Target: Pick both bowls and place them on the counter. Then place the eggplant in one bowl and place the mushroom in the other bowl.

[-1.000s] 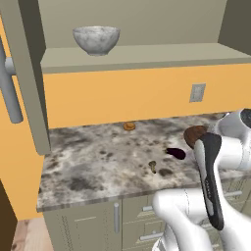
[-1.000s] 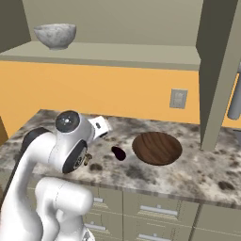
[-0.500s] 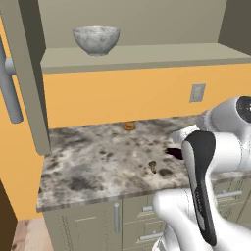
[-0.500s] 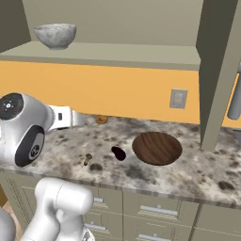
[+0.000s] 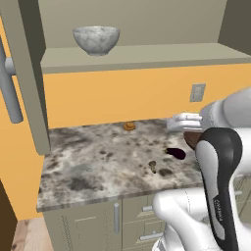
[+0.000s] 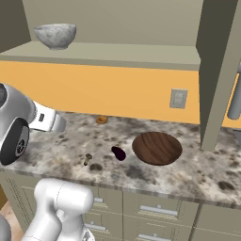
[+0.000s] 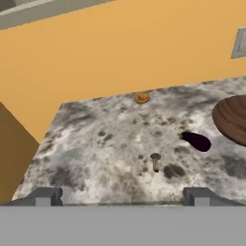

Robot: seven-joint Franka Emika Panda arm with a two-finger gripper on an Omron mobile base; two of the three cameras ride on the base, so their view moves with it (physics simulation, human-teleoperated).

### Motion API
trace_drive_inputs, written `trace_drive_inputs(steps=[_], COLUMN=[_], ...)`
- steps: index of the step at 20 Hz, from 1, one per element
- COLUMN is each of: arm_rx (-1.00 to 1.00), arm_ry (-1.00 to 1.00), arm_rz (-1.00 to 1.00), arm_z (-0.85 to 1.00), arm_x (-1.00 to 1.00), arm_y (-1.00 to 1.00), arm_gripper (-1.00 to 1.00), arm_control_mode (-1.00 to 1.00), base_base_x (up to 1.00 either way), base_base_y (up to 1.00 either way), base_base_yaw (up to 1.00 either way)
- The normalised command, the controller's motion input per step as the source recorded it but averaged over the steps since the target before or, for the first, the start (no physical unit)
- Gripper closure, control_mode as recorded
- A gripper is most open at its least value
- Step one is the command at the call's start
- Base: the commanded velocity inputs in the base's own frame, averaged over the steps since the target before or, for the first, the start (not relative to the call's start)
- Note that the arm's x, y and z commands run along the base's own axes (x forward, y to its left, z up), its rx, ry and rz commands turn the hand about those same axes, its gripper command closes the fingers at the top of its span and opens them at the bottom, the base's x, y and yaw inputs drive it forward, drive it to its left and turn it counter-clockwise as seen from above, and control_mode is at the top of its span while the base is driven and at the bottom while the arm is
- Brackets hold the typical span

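Right base view, read from its left edge: the white arm rises there, its forearm reaching over the near left part of the counter [image 6: 207, 164]. Above it, on the open shelf [image 6: 141, 54], stands the marbled bowl [image 6: 55, 35], upright and well clear of the worktop. Further right on the speckled slab lie 4 small things in turn: the mushroom [image 6: 87, 158] near the front edge, a flat orange-brown lump [image 6: 101, 120] back by the orange wall, the eggplant [image 6: 118, 153] just right of the mushroom, and the wooden bowl [image 6: 156, 148], upright and empty, just beside the eggplant but apart from it. A pale wall outlet [image 6: 178, 99] sits above the wooden bowl, and a tall cabinet post closes the right side.

Left base view gives the same order: marbled bowl [image 5: 96, 39] on the shelf at upper left, the orange-brown lump [image 5: 129, 126] at the back, the mushroom [image 5: 153, 165], then the eggplant [image 5: 176, 153], with the arm covering most of the wooden bowl.

Hand view shows the gripper [image 7: 121, 196] with its 2 tips spread wide, nothing between them, hanging above the counter [image 7: 96, 144] in front of the mushroom [image 7: 155, 161]; the eggplant [image 7: 196, 141] and the wooden bowl [image 7: 233, 117] lie to the right.
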Motion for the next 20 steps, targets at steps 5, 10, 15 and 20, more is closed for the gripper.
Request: trace_drive_inputs(steps=[5,10,15,20], arm_rx=[0.29,0.26,0.26,0.04], arm_ry=[0.06,0.03,0.0,0.0], arm_rz=[0.0,0.06,0.0,-0.08], arm_z=[0.7,0.12,0.54,0.24], arm_x=[0.02,0.0,0.33,0.43], arm_y=[0.54,0.04,0.16,0.03], arm_gripper=[-1.0,-1.0,-1.0,-1.0], arm_control_mode=[-1.0,-1.0,-1.0,-1.0], base_base_x=[0.0,0.0,0.0,0.0], base_base_y=[0.0,0.0,0.0,0.0], base_base_yaw=[0.0,0.0,0.0,0.0])
